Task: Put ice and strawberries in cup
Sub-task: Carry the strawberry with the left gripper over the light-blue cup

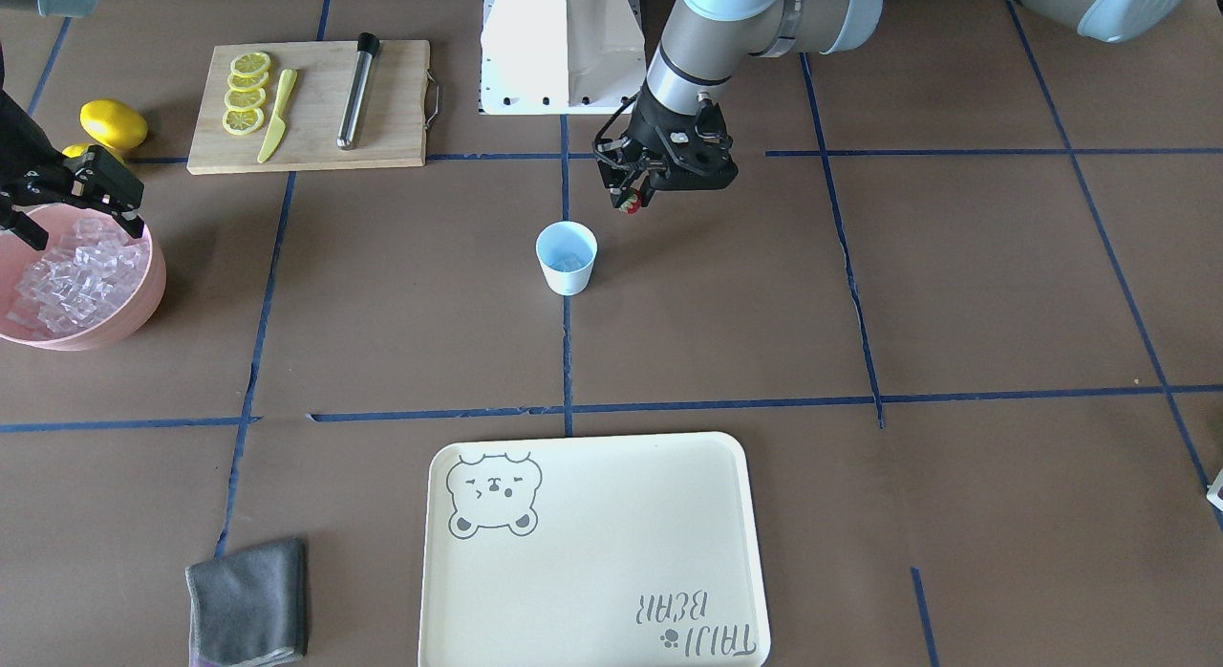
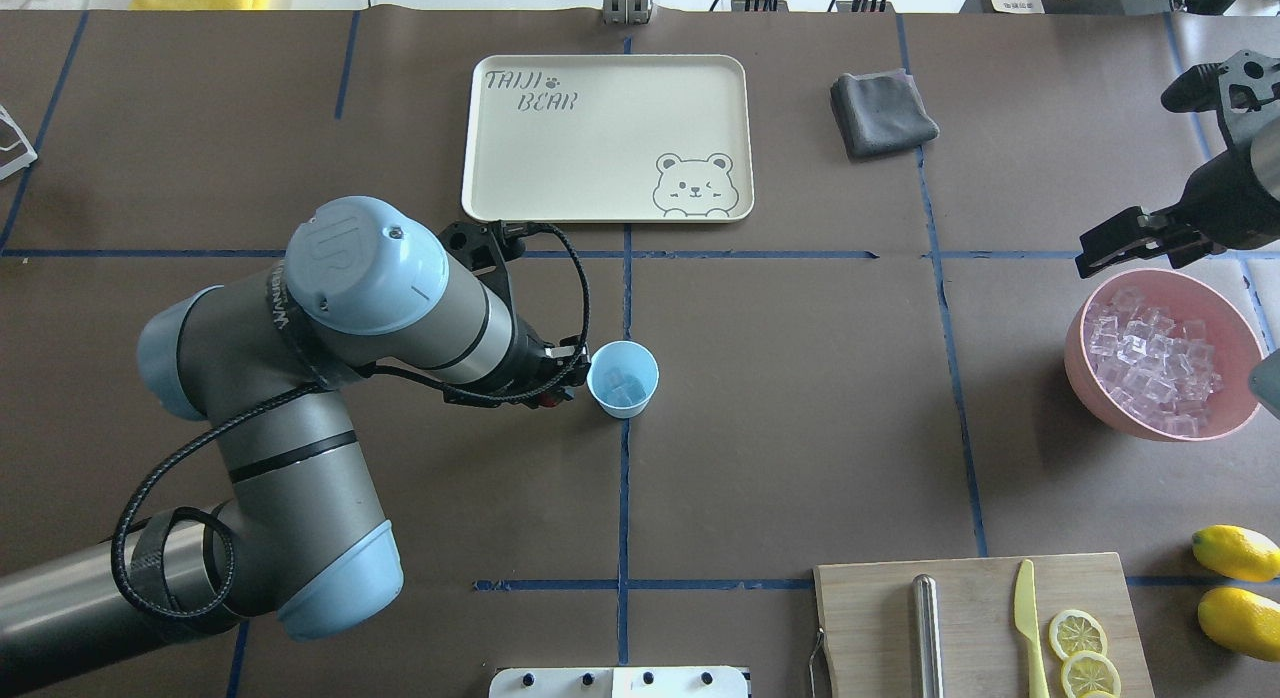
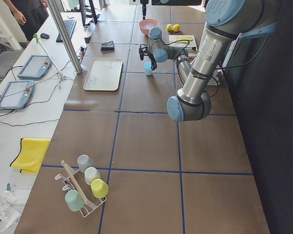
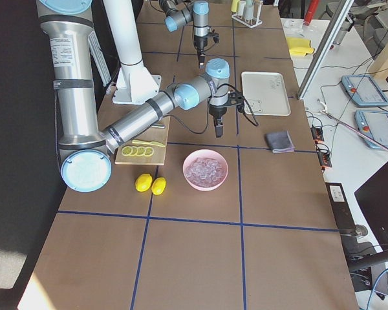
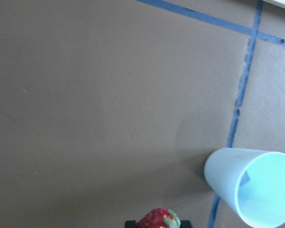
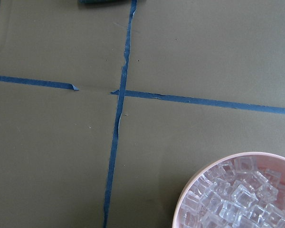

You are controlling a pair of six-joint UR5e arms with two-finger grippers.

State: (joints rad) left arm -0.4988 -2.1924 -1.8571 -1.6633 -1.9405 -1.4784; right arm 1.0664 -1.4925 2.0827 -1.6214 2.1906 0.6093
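One strawberry (image 5: 157, 219) — red, green-capped

Matt brown paper covers the table (image 1: 955, 294) — the cup (image 1: 567, 258) smooth plastic, the ice (image 1: 76, 275) glassy, the board (image 1: 392, 103) pale wood, the cloth (image 1: 248, 600) soft.

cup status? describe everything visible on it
The cup is small, tapered, handle-free and plastic-looking, light blue inside and whitish outside. It stands upright on a blue tape line with some ice at its bottom. Nothing touches it; the left gripper, holding the strawberry, is beside it.
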